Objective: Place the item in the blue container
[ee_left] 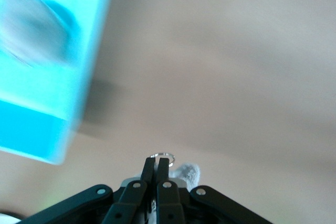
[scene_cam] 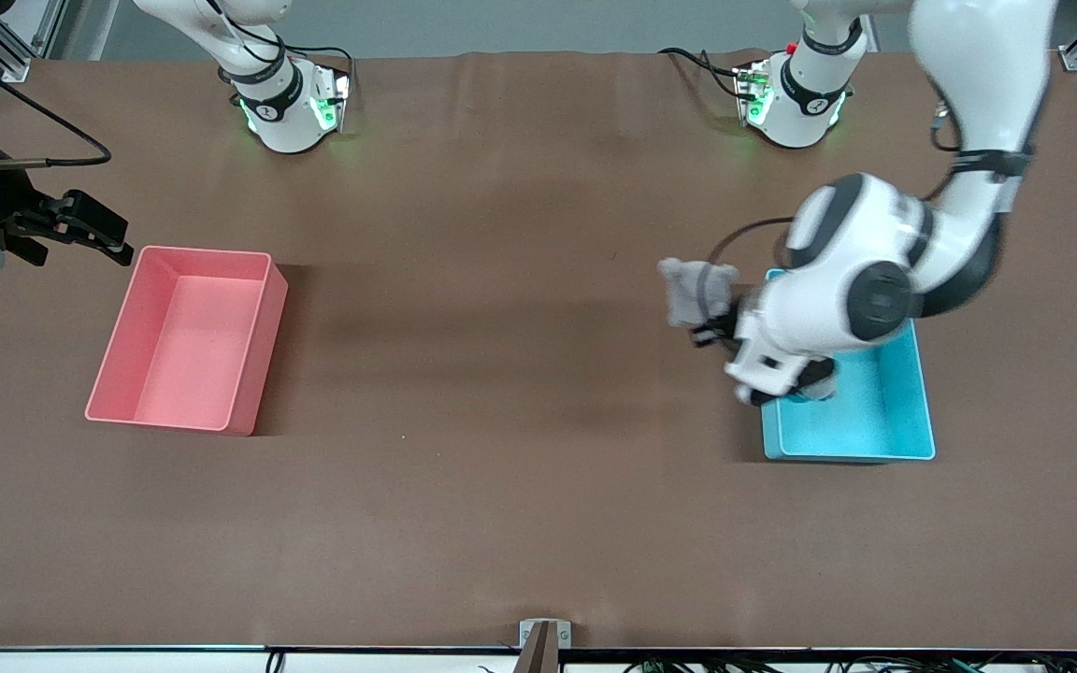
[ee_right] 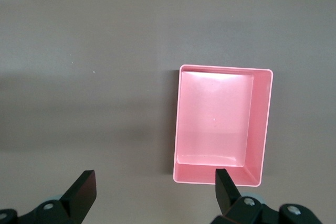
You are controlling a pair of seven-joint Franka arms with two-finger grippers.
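The item is a small grey plush toy (scene_cam: pixel 696 290) with a metal ring (ee_left: pixel 161 156). My left gripper (scene_cam: pixel 710 325) is shut on it in the air, over bare table just beside the blue container (scene_cam: pixel 847 456), on the side toward the right arm's end. In the left wrist view the two fingers (ee_left: pixel 149 169) are pressed together with grey plush (ee_left: pixel 189 171) bulging beside them. The blue container (ee_left: pixel 37 129) looks blurred there, with a dark patch inside that I cannot identify. My right gripper (scene_cam: pixel 80 229) waits open beside the pink bin.
The pink bin (scene_cam: pixel 249 374) stands toward the right arm's end of the table, with nothing in it. In the right wrist view it (ee_right: pixel 261 124) lies below the wide-open right gripper (ee_right: pixel 152 188). The left arm's forearm hangs over part of the blue container.
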